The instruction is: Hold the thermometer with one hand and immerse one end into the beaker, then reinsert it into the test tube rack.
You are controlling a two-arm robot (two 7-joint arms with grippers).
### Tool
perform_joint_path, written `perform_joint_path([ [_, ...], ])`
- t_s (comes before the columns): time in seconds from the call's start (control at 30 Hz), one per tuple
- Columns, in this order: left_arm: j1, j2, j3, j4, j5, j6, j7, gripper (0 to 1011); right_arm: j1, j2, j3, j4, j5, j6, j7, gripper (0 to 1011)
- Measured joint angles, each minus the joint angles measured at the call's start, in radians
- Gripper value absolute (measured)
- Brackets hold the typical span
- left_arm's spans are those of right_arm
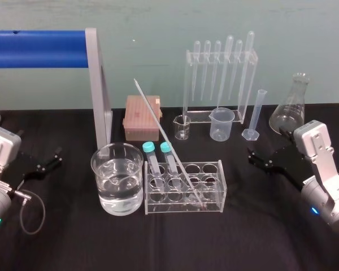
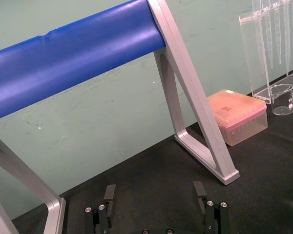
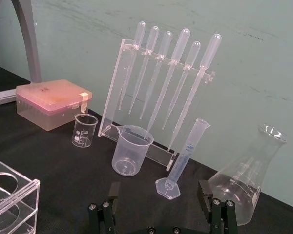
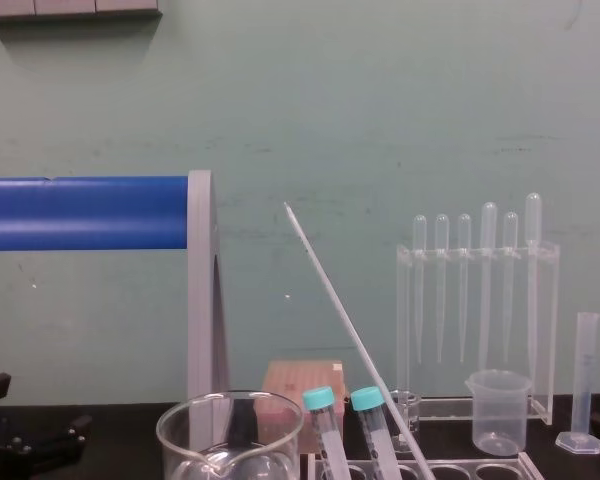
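Observation:
The thermometer (image 1: pixel 159 124) (image 4: pixel 333 300) leans in the test tube rack (image 1: pixel 219 189) (image 4: pixel 480 470), foot in a front hole and tip slanting up to the back left. The beaker (image 1: pixel 99 172) (image 4: pixel 180 430), part full of clear liquid, stands just left of the rack. My left gripper (image 1: pixel 50 160) (image 2: pixel 155 192) rests open at the table's left, empty, well away from the beaker. At the right my right gripper (image 1: pixel 259 159) (image 3: pixel 159 190) is open and empty, pointing toward the measuring cylinder; the rack's corner (image 3: pixel 12 195) shows in the right wrist view.
Two teal-capped tubes (image 1: pixel 158 161) stand in the rack. A blue roller on a grey frame (image 1: pixel 99 84) rises behind the beaker. Along the back are a pink tip box (image 1: pixel 141 116), small glass beaker (image 1: pixel 182 127), plastic beaker (image 1: pixel 221 124), pipette stand (image 1: pixel 220 73), measuring cylinder (image 1: pixel 255 116) and conical flask (image 1: pixel 291 107).

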Motion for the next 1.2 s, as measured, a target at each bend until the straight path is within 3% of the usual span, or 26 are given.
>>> perform_joint_path([
  [1.1, 0.000, 0.000, 0.000, 0.000, 0.000, 0.000, 0.000, 1008, 0.000, 0.000, 0.000, 0.000, 0.000, 0.000, 0.000, 1002],
  [1.2, 0.000, 0.000, 0.000, 0.000, 0.000, 0.000, 0.000, 1008, -0.005, 0.002, 0.019, -0.014, 0.016, 0.019, 0.011, 1002],
])
